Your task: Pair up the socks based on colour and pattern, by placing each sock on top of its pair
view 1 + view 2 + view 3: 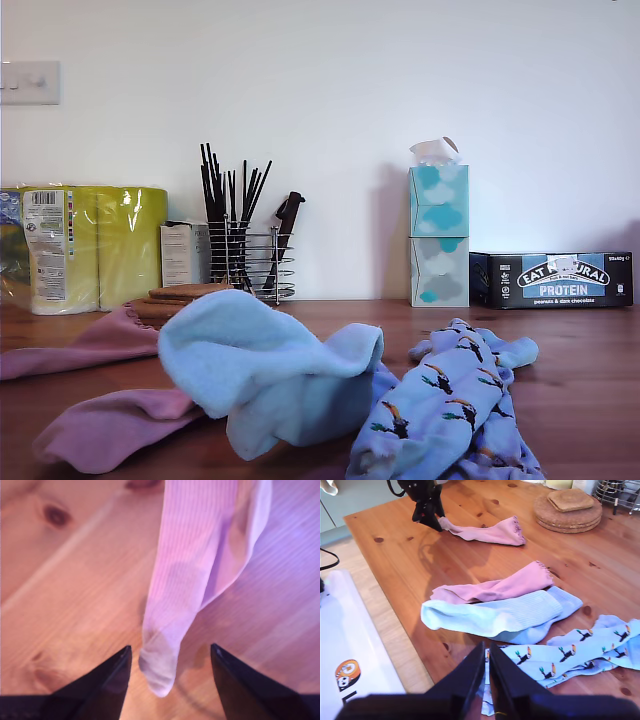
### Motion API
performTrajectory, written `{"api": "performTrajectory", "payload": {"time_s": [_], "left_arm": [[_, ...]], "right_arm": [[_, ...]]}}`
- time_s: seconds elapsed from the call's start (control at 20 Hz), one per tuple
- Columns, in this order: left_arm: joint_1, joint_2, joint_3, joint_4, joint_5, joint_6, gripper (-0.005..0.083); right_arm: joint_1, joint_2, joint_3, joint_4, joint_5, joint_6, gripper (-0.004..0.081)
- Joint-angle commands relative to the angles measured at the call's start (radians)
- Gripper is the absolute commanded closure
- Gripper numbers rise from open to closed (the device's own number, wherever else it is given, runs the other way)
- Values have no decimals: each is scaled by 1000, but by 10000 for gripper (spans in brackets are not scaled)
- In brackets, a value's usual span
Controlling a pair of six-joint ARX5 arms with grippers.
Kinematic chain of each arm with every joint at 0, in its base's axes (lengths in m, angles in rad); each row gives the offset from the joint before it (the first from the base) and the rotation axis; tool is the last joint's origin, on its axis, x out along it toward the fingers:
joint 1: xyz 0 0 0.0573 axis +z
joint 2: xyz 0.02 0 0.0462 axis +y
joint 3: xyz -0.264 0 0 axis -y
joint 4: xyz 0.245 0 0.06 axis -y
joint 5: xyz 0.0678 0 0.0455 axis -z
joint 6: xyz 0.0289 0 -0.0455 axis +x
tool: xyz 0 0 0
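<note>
my second gripper (487,652) sits nearest in its wrist view, jaws nearly together with only a thin slit between them, nothing in them. just past the tips lie the toucan socks (580,655), light blue with bird prints, bunched together at the lower right of that frame. beyond them the plain light blue socks (500,617) lie stacked, one over the other, ribbed cuffs toward the frame's right. a pink sock (495,587) with a frilly cuff lies touching their far edge. further off, a second pink sock (482,530) lies alone near the upper middle, its toe end at my first gripper (427,512), which points down at the wooden table (395,560) in the upper left of the frame.

in the first wrist view the jaws are spread apart, the pink toe (160,665) lying on the wood between the two fingers (107,685), touching neither as far as shows.

exterior view: blue socks (270,370) heaped centre front, toucan ones (450,410) lower right, pink ones (100,425) lower left. cork mats (568,512) sit upper right of the second wrist view.
</note>
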State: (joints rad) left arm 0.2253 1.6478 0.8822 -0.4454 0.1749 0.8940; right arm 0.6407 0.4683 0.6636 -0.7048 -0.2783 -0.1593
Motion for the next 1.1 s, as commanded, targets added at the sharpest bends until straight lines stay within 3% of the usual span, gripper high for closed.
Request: {"api": "performTrajectory", "payload": {"time_s": [0.0, 0.15, 0.25, 0.45, 0.75, 1.05], "left_arm": [[2, 17, 0, 7, 5, 4, 426], [0, 16, 4, 8, 5, 3, 692], [-9, 16, 8, -5, 18, -13, 791], [-24, 11, 11, -48, 38, -35, 798], [-61, -58, 35, -124, 38, -89, 798], [-139, -195, 42, -222, 51, -316, 798]], "right_arm": [[-6, -3, -11, 1, 0, -6, 783], [-6, -3, -11, -12, 0, 2, 783], [-6, -3, -8, -11, 2, 2, 783], [-6, -3, 85, -43, 22, 13, 783], [-6, 0, 351, -318, 56, 13, 783], [-6, 0, 409, -380, 159, -28, 783]]}}
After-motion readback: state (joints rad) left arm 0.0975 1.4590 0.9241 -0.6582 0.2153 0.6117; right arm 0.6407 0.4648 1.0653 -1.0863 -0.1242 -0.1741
